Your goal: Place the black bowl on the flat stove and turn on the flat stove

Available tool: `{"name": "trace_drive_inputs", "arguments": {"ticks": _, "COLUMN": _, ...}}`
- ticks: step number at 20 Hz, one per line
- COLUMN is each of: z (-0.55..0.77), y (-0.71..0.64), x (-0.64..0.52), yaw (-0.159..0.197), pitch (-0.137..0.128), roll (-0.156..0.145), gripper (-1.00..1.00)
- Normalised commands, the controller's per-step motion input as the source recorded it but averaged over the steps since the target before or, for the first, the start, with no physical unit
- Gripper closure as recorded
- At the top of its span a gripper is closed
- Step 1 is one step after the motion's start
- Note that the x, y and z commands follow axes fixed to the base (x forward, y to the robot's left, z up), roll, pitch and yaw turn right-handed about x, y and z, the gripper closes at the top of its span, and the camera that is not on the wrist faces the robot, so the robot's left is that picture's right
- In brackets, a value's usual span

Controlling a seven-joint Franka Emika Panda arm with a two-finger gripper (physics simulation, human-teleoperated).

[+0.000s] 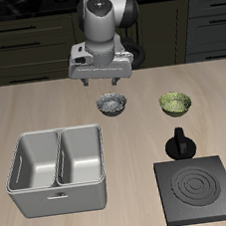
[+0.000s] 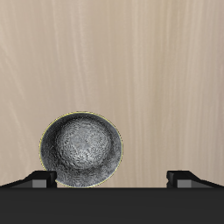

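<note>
Hovering above the pale wooden bench (image 1: pixel 44 103), the grey and white robot arm (image 1: pixel 103 16) holds its two-finger end effector (image 1: pixel 101 81) a little over the small round black bowl (image 1: pixel 112 105), with a clear gap between fingertips and rim. The end effector's jaws stand apart and hold nothing; in the wrist view both dark fingertips (image 2: pixel 39 178) show with wide bare space between them.

The black bowl (image 2: pixel 82 149) sits upright on the bare bench, its grey-white speckled shiny inside facing up. In the wrist view it lies closer to one fingertip than to the other, not centred between them.

The flat black square stove (image 1: pixel 200 190), marked with dark concentric burner rings, lies near the bench's front edge, well apart from the black bowl. Its black upright knob (image 1: pixel 179 143) stands at the stove's back edge. Nothing rests on the burner rings.

A small round green patterned bowl (image 1: pixel 176 102) sits on the bench beside the black bowl, apart from it, farther back than the stove's knob. A grey metal tray with two compartments (image 1: pixel 58 170) stands on the bench nearer the front edge than the black bowl, level with the stove and separate from it.
</note>
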Motion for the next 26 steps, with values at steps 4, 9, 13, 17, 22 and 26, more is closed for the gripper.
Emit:
{"name": "trace_drive_inputs", "arguments": {"ticks": 4, "z": -0.44, "y": 0.0, "x": -0.02, "yaw": 0.011, "pitch": 0.045, "roll": -0.011, "gripper": -1.0}}
{"name": "trace_drive_inputs", "arguments": {"ticks": 9, "z": -0.29, "y": -0.02, "x": 0.02, "yaw": -0.02, "pitch": 0.039, "roll": -0.019, "gripper": -1.0}}
{"name": "trace_drive_inputs", "arguments": {"ticks": 13, "z": -0.27, "y": -0.06, "x": -0.04, "yaw": 0.008, "pitch": 0.02, "roll": -0.024, "gripper": -1.0}}
{"name": "trace_drive_inputs", "arguments": {"ticks": 17, "z": -0.26, "y": -0.04, "x": 0.01, "yaw": -0.015, "pitch": 0.036, "roll": -0.008, "gripper": -1.0}}
{"name": "trace_drive_inputs", "arguments": {"ticks": 22, "z": -0.3, "y": 0.01, "x": 0.07, "yaw": 0.005, "pitch": 0.042, "roll": 0.007, "gripper": -1.0}}
{"name": "trace_drive_inputs", "arguments": {"ticks": 26, "z": -0.28, "y": -0.01, "x": 0.03, "yaw": 0.005, "pitch": 0.041, "roll": 0.0, "gripper": -1.0}}
